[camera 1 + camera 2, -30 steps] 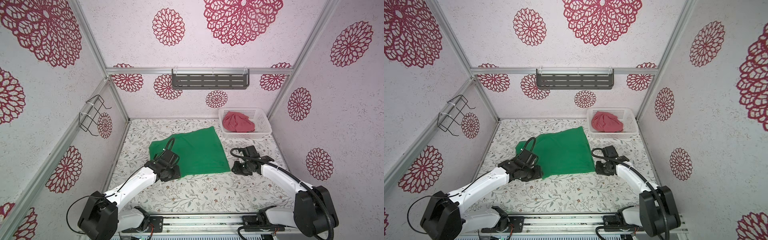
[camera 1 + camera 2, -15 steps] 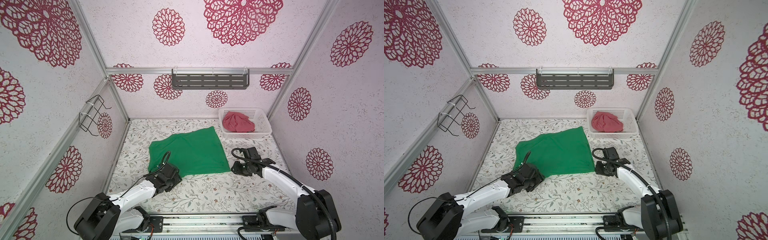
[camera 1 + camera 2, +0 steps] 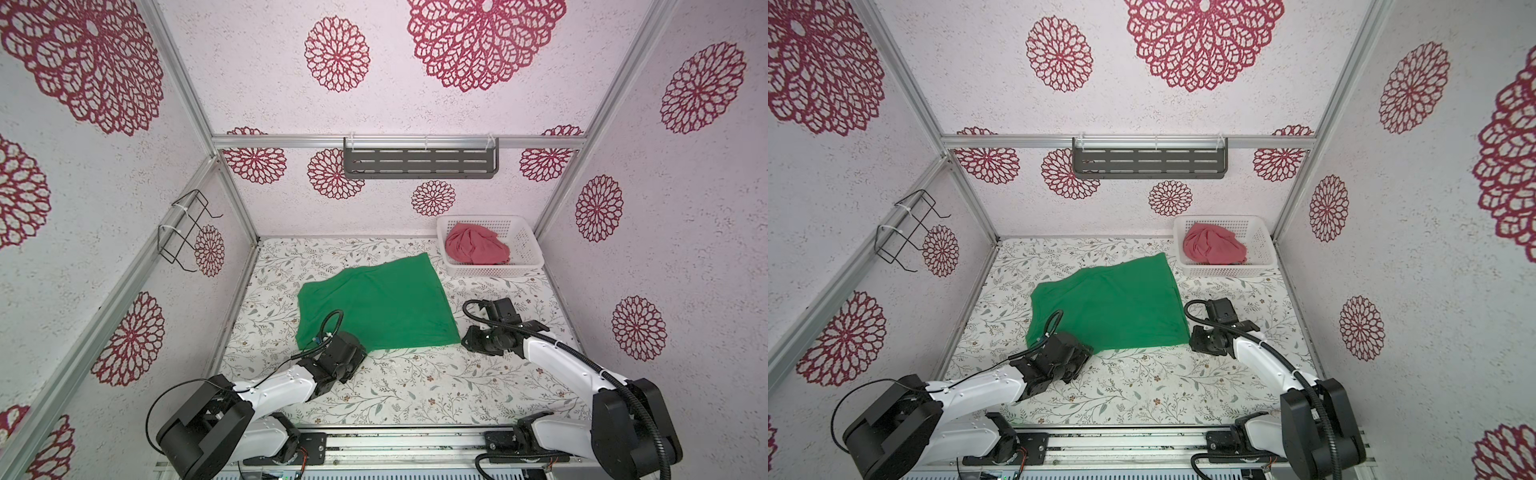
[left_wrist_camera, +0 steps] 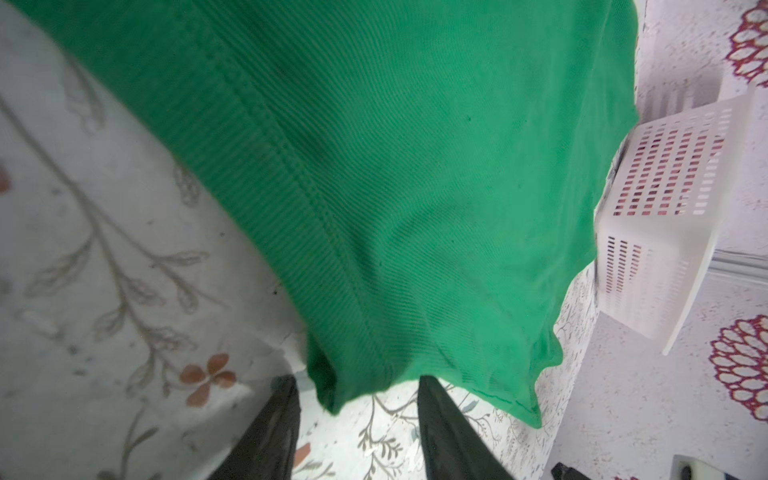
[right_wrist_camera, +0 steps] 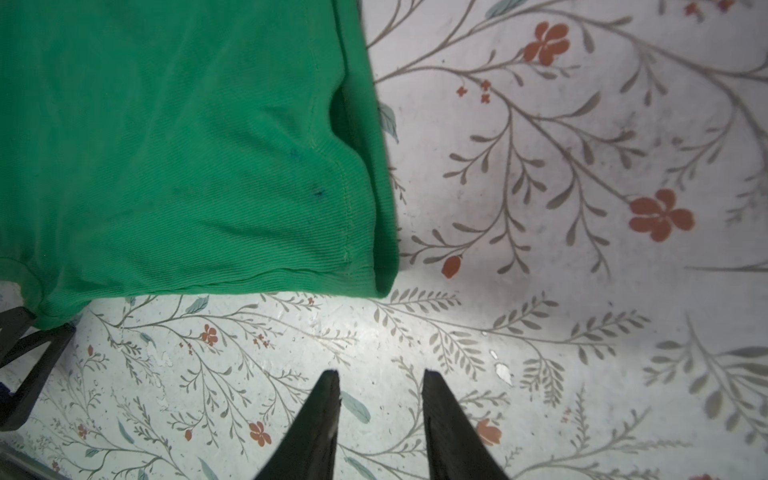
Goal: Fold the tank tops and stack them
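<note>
Spread flat across the middle of the floral-patterned tabletop: 1 bright green soft cloth tank top. Bundled inside the white perforated plastic basket at the far right corner: 1 dusty pinkish red cloth tank top. At the green top's near left edge: the left gripper, 2 black fingers apart, hem at the gap between the tips, not clamped. Just beside the near right corner, over bare table: the right gripper, partly open, holding nothing.
</note>
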